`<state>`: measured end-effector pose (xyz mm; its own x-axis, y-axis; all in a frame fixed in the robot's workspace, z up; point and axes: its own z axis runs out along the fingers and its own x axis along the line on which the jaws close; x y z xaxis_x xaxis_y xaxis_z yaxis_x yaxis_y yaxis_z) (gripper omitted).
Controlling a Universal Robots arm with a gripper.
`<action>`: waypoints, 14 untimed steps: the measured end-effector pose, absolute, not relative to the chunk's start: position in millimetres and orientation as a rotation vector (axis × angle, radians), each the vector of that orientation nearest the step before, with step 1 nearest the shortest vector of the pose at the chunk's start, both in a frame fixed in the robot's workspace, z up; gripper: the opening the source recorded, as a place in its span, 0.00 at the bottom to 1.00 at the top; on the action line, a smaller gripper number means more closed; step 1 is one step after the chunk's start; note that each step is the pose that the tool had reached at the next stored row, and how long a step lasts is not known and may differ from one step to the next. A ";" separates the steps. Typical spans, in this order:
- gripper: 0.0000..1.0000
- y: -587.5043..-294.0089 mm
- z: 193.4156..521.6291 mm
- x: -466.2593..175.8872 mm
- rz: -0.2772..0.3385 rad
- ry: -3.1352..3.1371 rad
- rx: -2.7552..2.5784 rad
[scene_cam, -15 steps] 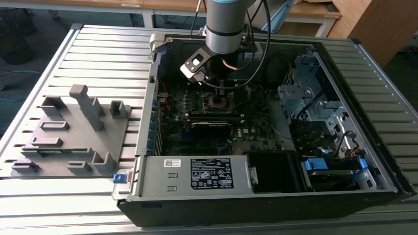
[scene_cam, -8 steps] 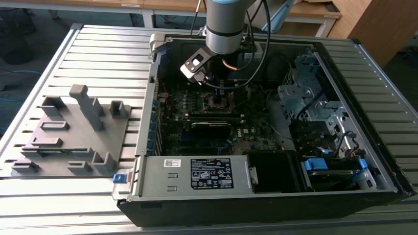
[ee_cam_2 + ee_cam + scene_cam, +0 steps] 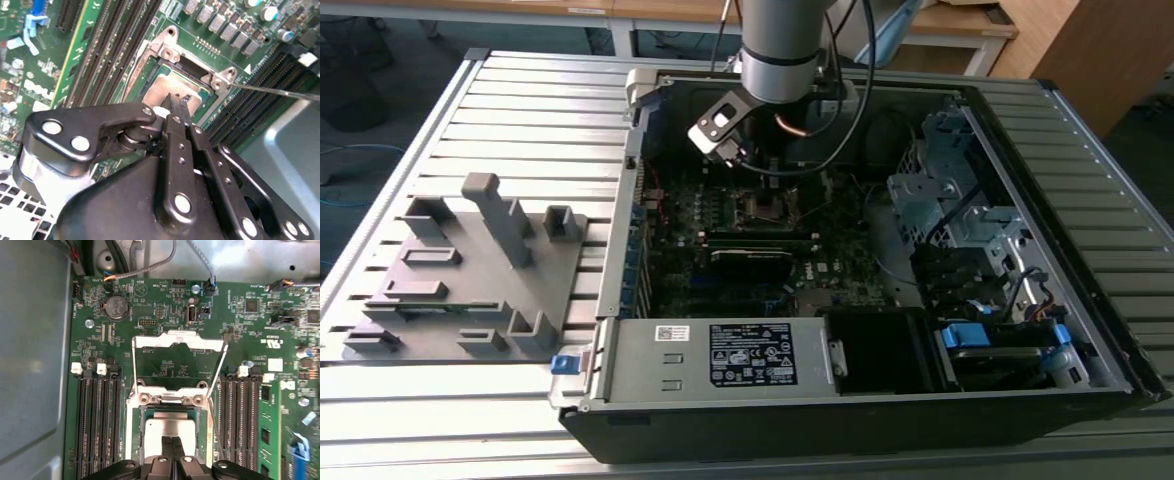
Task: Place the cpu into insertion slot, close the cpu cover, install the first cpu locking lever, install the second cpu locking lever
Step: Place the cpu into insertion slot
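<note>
The cpu [image 3: 170,426] lies flat in the insertion slot [image 3: 135,432] of the green motherboard, its silver-grey top facing up. The cpu cover [image 3: 177,342] stands swung open on its hinge beyond the slot, a thin silver frame with board showing through its cut-out. A thin wire locking lever [image 3: 216,385] stands raised beside the slot. My gripper [image 3: 172,441] has its two black fingers pressed together, tips right over the cpu [image 3: 162,90]. In the exterior view the gripper [image 3: 758,168] hangs inside the open computer case just above the slot [image 3: 765,207].
Long black memory slots [image 3: 97,415] flank the socket on both sides. The case walls, a drive cage [image 3: 947,190] and a power supply [image 3: 720,355] ring the board. A grey fixture tray [image 3: 467,270] sits on the slatted table at the exterior view's left.
</note>
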<state>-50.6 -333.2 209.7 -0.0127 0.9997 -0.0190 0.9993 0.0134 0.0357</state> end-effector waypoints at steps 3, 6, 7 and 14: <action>0.11 -333.2 218.2 -50.7 0.018 2.208 2.180; 0.11 -333.2 226.5 -50.7 0.018 2.208 2.180; 0.11 -333.2 227.1 -50.6 0.018 2.208 2.180; 0.11 -333.2 227.3 -50.2 -0.007 2.219 2.190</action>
<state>-50.2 -333.2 227.3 -0.0132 0.9997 -0.0199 0.9998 0.0135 0.0133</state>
